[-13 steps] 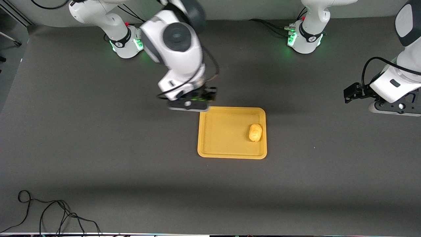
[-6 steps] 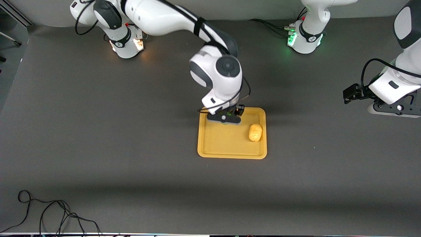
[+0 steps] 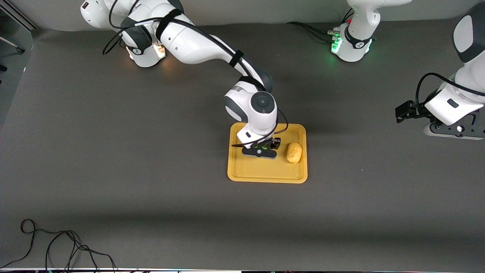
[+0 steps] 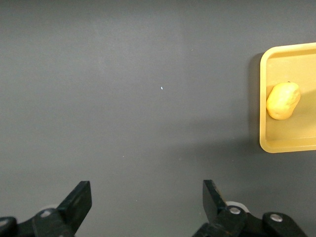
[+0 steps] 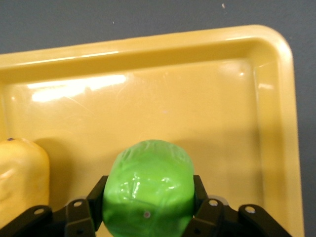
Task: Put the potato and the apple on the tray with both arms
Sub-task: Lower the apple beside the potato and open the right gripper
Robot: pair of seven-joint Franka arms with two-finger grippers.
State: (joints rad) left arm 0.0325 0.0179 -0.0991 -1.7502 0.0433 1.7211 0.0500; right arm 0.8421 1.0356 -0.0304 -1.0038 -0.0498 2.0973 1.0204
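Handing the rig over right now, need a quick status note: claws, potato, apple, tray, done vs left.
Right claw: shut on the apple, low over the tray, beside the potato.
Left claw: open, empty, over bare table at the left arm's end; that arm waits.
Potato: lying in the tray, by the rim toward the left arm's end.
Done: potato placed; apple brought over the tray.
Left: release the apple onto the tray and pull the right arm clear. I cannot tell whether the apple touches the tray floor yet.
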